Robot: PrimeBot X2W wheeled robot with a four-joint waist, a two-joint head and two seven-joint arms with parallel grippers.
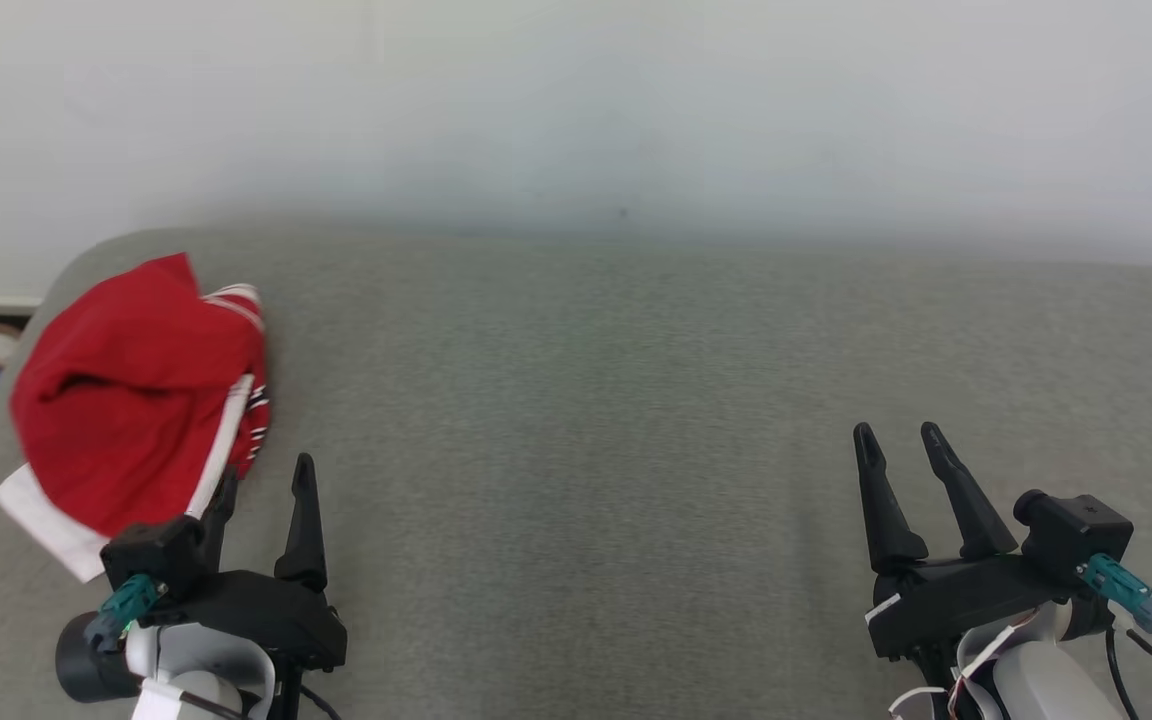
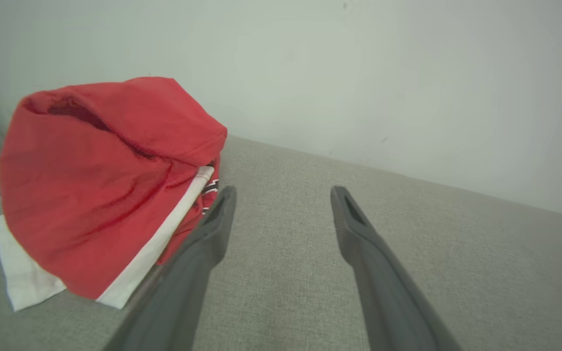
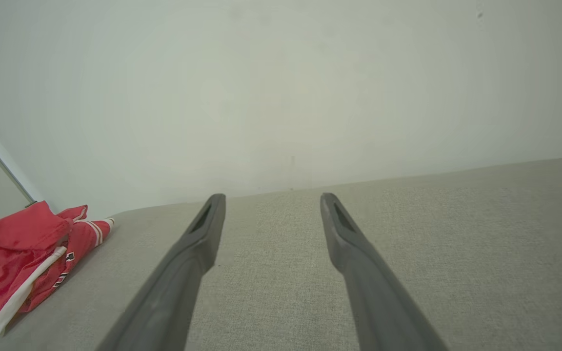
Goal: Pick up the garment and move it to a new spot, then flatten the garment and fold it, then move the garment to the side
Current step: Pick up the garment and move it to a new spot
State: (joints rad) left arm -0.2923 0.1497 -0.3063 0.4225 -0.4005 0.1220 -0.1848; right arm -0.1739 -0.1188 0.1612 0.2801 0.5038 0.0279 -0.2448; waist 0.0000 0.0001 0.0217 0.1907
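**Now: jaws spread on both sides, nothing held**

On my head feed, the crumpled red cloth garment with white trim [image 1: 136,400] lies bunched at the left end of the grey woven fabric surface [image 1: 586,450], close to its edge. My left gripper [image 1: 266,470] hovers just beside it with jaws spread wide. Its outer finger is right by the white stripe, but I cannot tell if it touches. My right gripper [image 1: 898,432] sits well apart over bare fabric, jaws likewise spread and empty.

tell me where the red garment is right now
In the head view the red garment lies bunched at the left edge of the grey fabric surface, just ahead and left of the left gripper.
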